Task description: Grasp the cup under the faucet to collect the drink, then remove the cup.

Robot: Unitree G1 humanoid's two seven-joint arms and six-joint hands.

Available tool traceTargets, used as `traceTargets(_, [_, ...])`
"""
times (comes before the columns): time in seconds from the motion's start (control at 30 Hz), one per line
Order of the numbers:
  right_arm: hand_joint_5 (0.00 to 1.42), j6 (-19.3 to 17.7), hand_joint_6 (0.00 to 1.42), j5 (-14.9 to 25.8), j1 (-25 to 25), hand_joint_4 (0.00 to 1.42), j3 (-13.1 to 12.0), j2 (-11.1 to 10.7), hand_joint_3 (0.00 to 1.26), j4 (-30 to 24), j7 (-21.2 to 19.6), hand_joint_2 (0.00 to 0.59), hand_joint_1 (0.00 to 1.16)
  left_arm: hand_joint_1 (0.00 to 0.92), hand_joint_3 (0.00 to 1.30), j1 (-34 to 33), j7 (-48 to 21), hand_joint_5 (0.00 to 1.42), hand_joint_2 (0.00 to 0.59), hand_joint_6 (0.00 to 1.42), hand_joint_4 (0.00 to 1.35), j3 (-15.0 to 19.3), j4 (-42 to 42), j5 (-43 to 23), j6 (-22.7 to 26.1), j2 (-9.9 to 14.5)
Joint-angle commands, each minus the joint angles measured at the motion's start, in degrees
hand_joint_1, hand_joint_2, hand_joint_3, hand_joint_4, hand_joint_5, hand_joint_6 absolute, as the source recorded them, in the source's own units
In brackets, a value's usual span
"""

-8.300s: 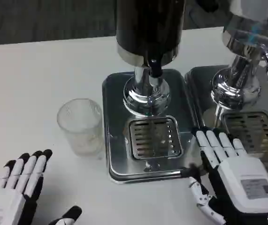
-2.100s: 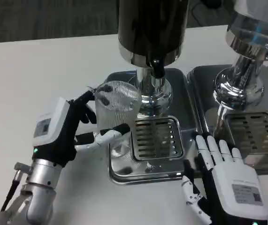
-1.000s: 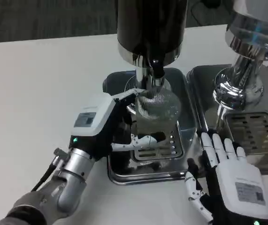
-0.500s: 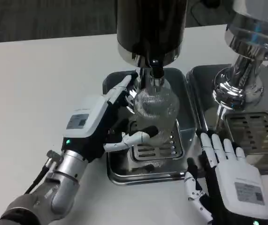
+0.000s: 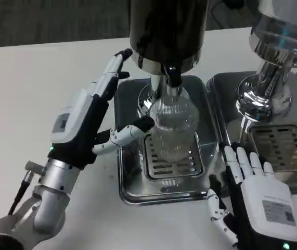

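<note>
Clear ribbed cup (image 5: 172, 125); black dispenser (image 5: 168, 28) (chrome neck); silver slotted drip tray (image 5: 130, 182); white table (image 5: 34, 94).

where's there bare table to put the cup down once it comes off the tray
Bare table left of the drip tray, beyond the left hand. Crowded: the cup under the faucet, and the right hand by the second dispenser.

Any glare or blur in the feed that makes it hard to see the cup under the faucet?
Head view: the ribbed clear plastic cup reads sharply on the slotted steel drip tray; bright reflections on the chrome dispenser base behind blend with its rim; the black faucet nozzle stays distinct; no motion blur on the left hand.
</note>
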Motion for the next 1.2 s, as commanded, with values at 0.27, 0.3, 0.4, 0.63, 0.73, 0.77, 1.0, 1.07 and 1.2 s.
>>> traceTargets(0.27, [0.0,-0.41,0.0,1.44,-0.75,0.0,0.04,-0.92,0.03,0.64,1.23,0.52,0.0,0.0,0.02,4.08,-9.38,0.1,0.093,0.04,0.0,6.28,-4.83,-7.04,-8.41,1.39])
traceTargets(0.3, [0.0,-0.45,0.0,1.53,-0.75,0.0,-0.01,-1.05,0.03,0.64,1.15,0.52,0.0,0.0,0.0,3.8,-11.44,0.06,0.099,0.02,0.0,6.61,-5.43,-8.15,-9.02,1.26])
traceTargets(0.4, [0.0,-0.54,0.0,1.97,-0.79,0.0,-0.04,-1.15,0.03,0.75,1.16,0.52,0.0,0.0,0.0,3.2,-17.94,0.01,0.103,0.0,0.0,6.93,-6.5,-11.96,-10.43,0.85])
traceTargets(0.63, [0.0,-0.73,0.0,2.22,-1.2,0.0,0.05,-1.01,0.03,1.67,0.51,0.52,0.0,0.0,0.0,3.24,-29.09,0.02,0.111,0.0,0.0,7.76,-9.86,-16.44,-11.96,0.18])
traceTargets(0.73, [0.0,-0.65,0.0,2.4,-1.25,0.0,0.08,-0.97,0.03,1.88,0.2,0.52,0.0,0.0,0.0,3.3,-32.68,0.04,0.112,0.01,0.0,8.23,-10.71,-19.0,-12.03,-0.87])
traceTargets(0.77, [0.0,-0.66,0.0,2.44,-1.28,0.0,0.12,-0.94,0.03,1.95,0.14,0.52,0.0,0.0,0.0,3.27,-33.91,0.04,0.113,0.01,0.0,8.45,-11.06,-19.96,-12.07,-1.26])
traceTargets(1.0, [0.0,-0.32,0.0,2.51,-0.96,0.0,0.08,-0.67,0.03,1.79,0.04,0.52,0.0,0.0,0.03,2.14,-38.0,0.08,0.122,0.04,0.0,9.17,-12.18,-20.19,-11.99,-3.02])
traceTargets(1.07, [0.0,-0.29,0.0,2.51,-0.82,0.0,0.04,-0.69,0.03,1.73,0.05,0.52,0.0,0.0,0.04,2.03,-39.26,0.1,0.124,0.07,0.0,9.24,-12.17,-20.63,-12.0,-3.5])
traceTargets(1.2, [0.0,-0.22,0.0,2.56,-0.79,0.0,-0.07,-0.59,0.03,1.71,-0.05,0.52,0.0,0.0,0.09,1.81,-40.79,0.13,0.125,0.09,0.0,9.42,-12.51,-20.2,-12.23,-3.95])
